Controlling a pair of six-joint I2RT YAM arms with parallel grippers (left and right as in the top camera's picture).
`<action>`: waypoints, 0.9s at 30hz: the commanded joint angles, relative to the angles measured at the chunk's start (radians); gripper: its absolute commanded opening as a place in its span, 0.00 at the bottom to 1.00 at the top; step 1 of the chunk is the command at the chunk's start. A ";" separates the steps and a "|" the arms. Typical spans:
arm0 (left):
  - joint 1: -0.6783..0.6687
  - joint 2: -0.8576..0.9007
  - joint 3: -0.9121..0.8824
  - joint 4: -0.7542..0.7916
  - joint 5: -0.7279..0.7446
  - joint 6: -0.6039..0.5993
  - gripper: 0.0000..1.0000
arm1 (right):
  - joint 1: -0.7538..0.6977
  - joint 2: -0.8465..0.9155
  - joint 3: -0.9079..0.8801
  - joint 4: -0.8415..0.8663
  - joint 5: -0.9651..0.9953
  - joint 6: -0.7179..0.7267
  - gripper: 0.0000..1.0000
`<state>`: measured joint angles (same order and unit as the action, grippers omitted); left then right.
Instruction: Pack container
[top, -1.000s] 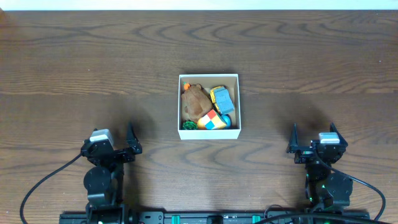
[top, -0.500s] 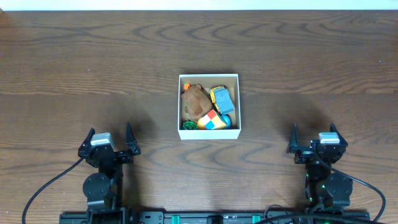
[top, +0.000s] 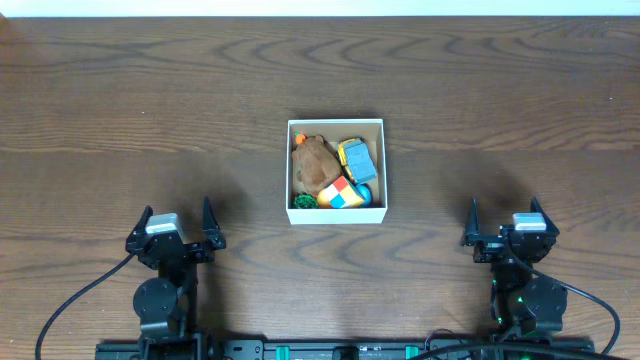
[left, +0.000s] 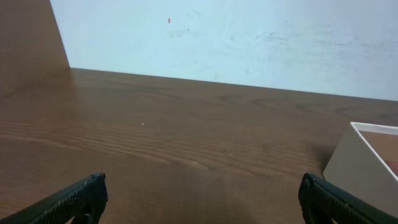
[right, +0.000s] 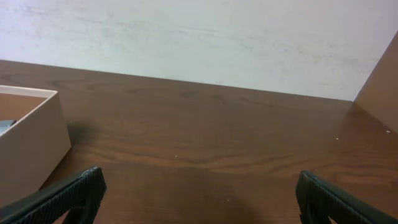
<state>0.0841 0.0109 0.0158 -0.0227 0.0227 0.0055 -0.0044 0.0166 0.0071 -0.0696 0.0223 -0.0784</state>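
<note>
The container (top: 336, 124), a small square white cardboard box, sits at the table's middle. It holds a brown plush toy (top: 314, 163), a blue and yellow toy (top: 357, 159), a multicoloured cube (top: 341, 193), a green piece (top: 302, 201) and a small blue piece. My left gripper (top: 177, 219) is open and empty near the front left, well apart from the box. My right gripper (top: 504, 215) is open and empty near the front right. The box's corner shows at the right edge of the left wrist view (left: 360, 165) and at the left edge of the right wrist view (right: 31, 146).
The wooden table (top: 150, 110) stretches on all sides of the box. A pale wall (left: 236, 37) rises behind the table's far edge. Black cables run from both arm bases at the front edge.
My left gripper has drawn back a little toward the front left and straightened. The right arm and the box have not moved.
</note>
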 joint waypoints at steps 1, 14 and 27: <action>0.005 0.001 -0.012 -0.048 -0.016 0.020 0.98 | -0.003 -0.010 -0.002 -0.005 -0.003 -0.013 0.99; 0.005 0.013 -0.012 -0.048 -0.016 0.020 0.98 | -0.003 -0.010 -0.002 -0.005 -0.003 -0.013 0.99; 0.005 0.013 -0.012 -0.048 -0.016 0.020 0.98 | -0.003 -0.010 -0.002 -0.005 -0.003 -0.013 0.99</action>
<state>0.0845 0.0219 0.0158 -0.0227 0.0227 0.0082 -0.0044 0.0166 0.0071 -0.0696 0.0227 -0.0780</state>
